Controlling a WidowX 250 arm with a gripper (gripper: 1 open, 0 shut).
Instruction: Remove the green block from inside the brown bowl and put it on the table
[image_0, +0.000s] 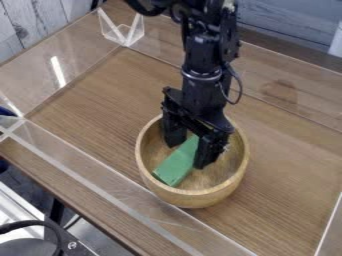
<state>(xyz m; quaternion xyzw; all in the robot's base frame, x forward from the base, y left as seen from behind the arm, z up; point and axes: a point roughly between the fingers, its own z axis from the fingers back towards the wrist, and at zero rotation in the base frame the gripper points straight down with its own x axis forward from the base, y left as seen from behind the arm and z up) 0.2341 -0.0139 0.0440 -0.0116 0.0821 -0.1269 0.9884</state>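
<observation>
1. Your claw (186, 141) stands with its jaws apart, over the far part of the brown bowl (146, 157) and reaching down within its rim. Nothing appears to be gripped.
2. The green block (175, 166) lies inside the bowl, slanting from the near left up toward the claw; its far end is close to the fingers, and I can't tell whether they touch.
3. To grasp well, I'd bring the claw a little toward the block's middle, set one finger on each long side, then lower before closing.
4. Watch the bowl's thick wall: a finger catching it could drag or tip the bowl.
5. Once clamped, lift straight up past the rim before you travel to the desk (80, 93).
6. In the bowl I can make out only the block; the claw hides some of the far inside.
</observation>
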